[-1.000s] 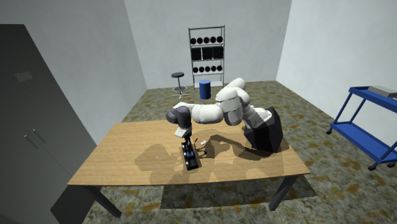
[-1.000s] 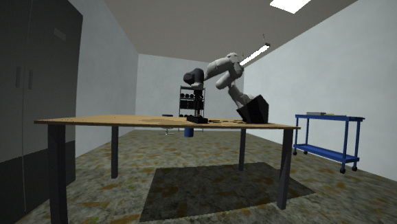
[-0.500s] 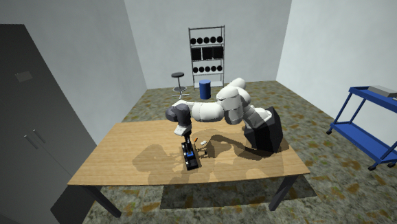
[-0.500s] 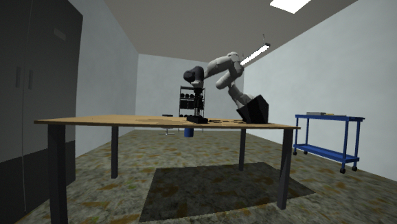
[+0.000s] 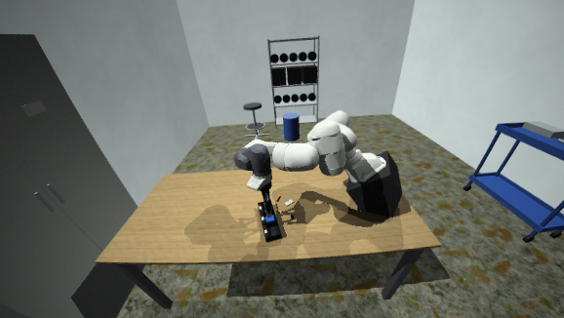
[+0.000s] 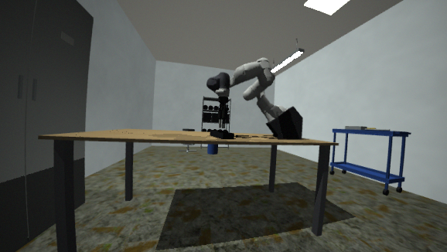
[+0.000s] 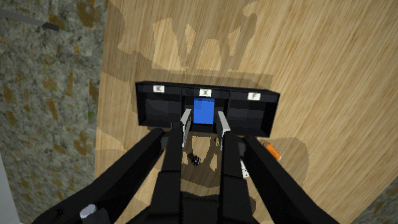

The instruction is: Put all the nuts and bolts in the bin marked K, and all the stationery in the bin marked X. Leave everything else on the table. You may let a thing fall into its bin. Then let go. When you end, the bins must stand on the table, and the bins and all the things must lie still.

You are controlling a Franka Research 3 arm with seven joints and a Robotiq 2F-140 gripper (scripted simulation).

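Observation:
Three joined black bins stand in a row on the table, labelled K (image 7: 159,88), X (image 7: 204,92) and F (image 7: 254,96); the row also shows in the top view (image 5: 277,236). A blue block (image 7: 204,107) (image 5: 267,220) lies in bin X. My gripper (image 7: 203,118) (image 5: 266,211) (image 6: 222,124) hangs right over bin X, its fingers a little apart on either side of the block with a small gap, holding nothing. An orange pen-like thing (image 7: 272,150) (image 5: 278,198), a small dark nut (image 7: 196,160) and a small white thing (image 7: 245,172) (image 5: 289,202) lie on the table between the bins and my base.
The wooden table (image 5: 195,215) (image 7: 320,60) has its edge close to the left of the bins in the wrist view. The robot's black base (image 5: 378,187) stands at the table's far right. A blue cart (image 5: 517,185) stands off to the right on the floor.

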